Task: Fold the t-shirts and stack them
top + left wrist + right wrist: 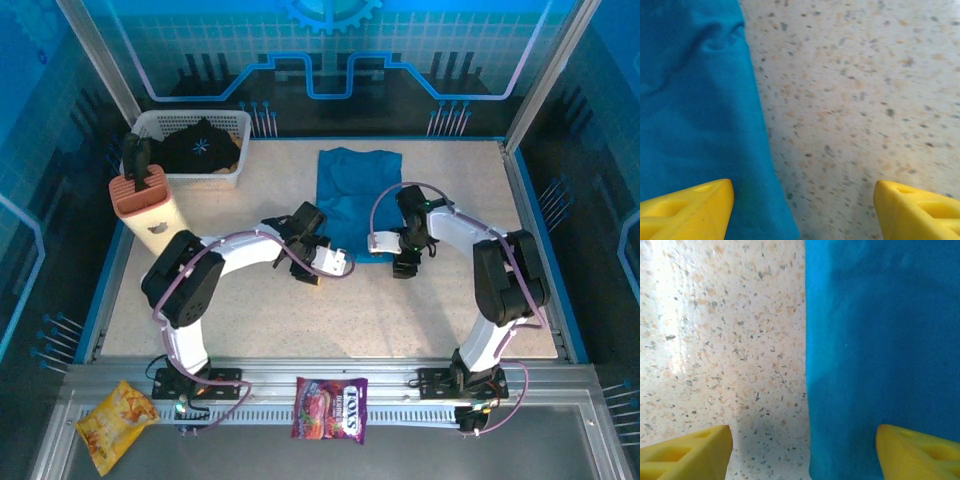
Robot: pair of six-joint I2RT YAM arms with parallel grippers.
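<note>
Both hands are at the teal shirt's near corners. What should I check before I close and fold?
1. Left hand open: ok, tips wide apart.
2. Right hand open: ok, tips wide apart.
3. Each hand straddles a side edge of the teal t-shirt: ok, cloth and bare table both lie between the tips.
4. Hands low enough to pinch cloth: cannot tell.
5. Shirt lying flat: ok, shallow wrinkles only.
6. Black t-shirt out of the way: ok, inside the white basket.
</note>
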